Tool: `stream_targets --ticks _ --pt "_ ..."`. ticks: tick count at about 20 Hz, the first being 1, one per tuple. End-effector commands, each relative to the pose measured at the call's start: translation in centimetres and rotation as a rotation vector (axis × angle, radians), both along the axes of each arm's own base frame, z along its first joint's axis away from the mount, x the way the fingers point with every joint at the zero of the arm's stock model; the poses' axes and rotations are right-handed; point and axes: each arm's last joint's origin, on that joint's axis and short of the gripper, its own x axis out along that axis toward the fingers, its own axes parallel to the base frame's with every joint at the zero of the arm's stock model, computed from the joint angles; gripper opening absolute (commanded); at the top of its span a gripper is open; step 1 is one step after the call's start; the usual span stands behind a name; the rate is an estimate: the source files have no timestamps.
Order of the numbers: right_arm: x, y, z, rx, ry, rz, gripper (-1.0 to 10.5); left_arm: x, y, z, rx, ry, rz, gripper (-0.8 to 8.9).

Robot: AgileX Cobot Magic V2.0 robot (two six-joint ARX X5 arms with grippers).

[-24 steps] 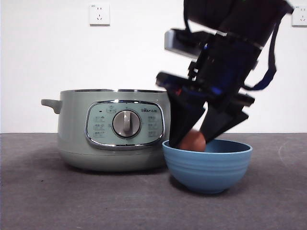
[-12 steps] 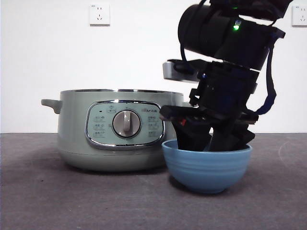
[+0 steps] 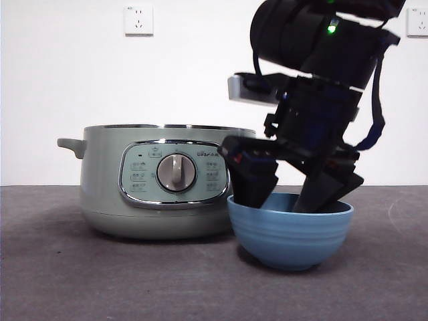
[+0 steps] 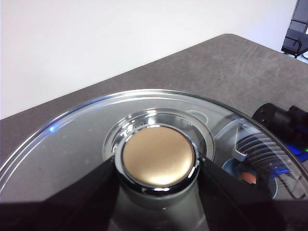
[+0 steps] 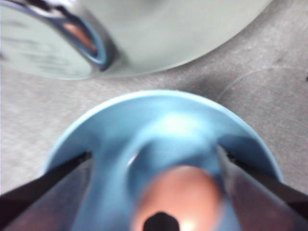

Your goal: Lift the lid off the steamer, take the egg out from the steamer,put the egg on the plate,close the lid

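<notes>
Egg (image 5: 179, 195) lying in blue plate (image 3: 290, 231), right pincer (image 3: 291, 194) spread open over it, grey table (image 3: 100, 274), white wall (image 3: 67, 80)

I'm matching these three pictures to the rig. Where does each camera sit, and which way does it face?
Front view: low at table height, looking level across at the steamer and plate; the right gripper reaches down into the plate.
Left wrist view: on the left arm, looking down on the lid, its knob between the left gripper jaws.
Right wrist view: on the right arm, looking down into the plate at the egg, jaws spread apart.
Shared: front and right wrist views both show the plate.
</notes>
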Motion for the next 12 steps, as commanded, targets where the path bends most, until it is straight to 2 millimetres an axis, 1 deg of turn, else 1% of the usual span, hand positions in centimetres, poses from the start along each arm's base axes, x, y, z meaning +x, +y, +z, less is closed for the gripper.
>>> stream_targets --ticks 1,3,6,9,12 --pt "-0.4 -0.4 1.5 0.033 -0.043 0.001 4.6 -0.5 0.2 1.0 -0.02 -0.073 -0.008 -0.08" --pt "-1.2 -1.0 3.6 0.072 -0.089 0.001 4.5 -0.2 0.0 0.9 -0.017 -0.065 -0.008 -0.08" --pt "-3.2 -2.8 7.6 0.147 -0.171 -0.003 4.5 0.8 -0.4 0.7 0.0 -0.042 -0.014 -0.08" --pt "-5.8 -5.0 11.2 0.235 -0.255 -0.016 4.5 1.9 -1.0 0.4 0.031 -0.029 -0.031 -0.08" --pt "-8.8 -7.6 14.3 0.326 -0.35 -0.023 4.5 3.9 -2.0 0.2 0.019 -0.015 -0.078 -0.08"
